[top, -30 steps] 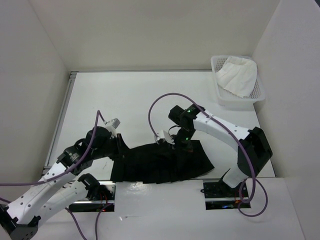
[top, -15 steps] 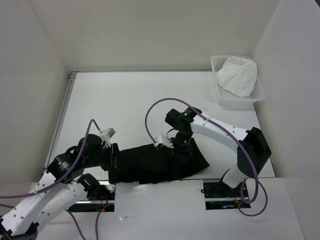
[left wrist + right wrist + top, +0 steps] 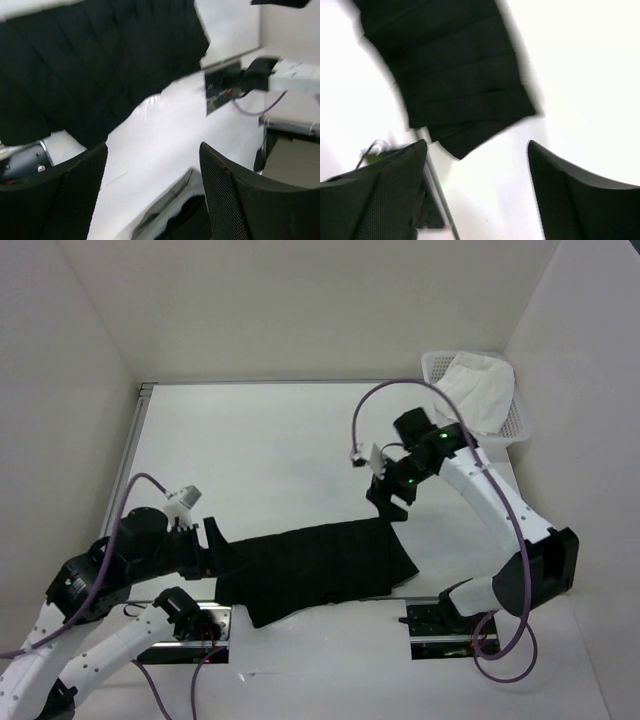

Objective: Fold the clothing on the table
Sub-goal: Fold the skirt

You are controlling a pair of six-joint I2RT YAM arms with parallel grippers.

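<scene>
- The black pleated skirt point(image 3: 315, 565) lies spread flat on the white worktop point(image 3: 250, 460), along its near edge, between the two arm bases.
- The left fingers point(image 3: 213, 543) are spread wide with nothing between them. They hang well above the worktop near the skirt's left end; they do not touch it.
- In the left wrist view the fabric lies beyond the fingertips, with none between them.
- The right fingers point(image 3: 390, 502) are also spread wide and hold nothing. They hang above the worktop near the skirt's far right corner, apart from it.
- In the right wrist view the skirt's pleated edge lies below and beyond the fingertips.
- A white mesh basket point(image 3: 478, 446) holding a white cloth point(image 3: 475, 390) stands at the far right corner.
</scene>
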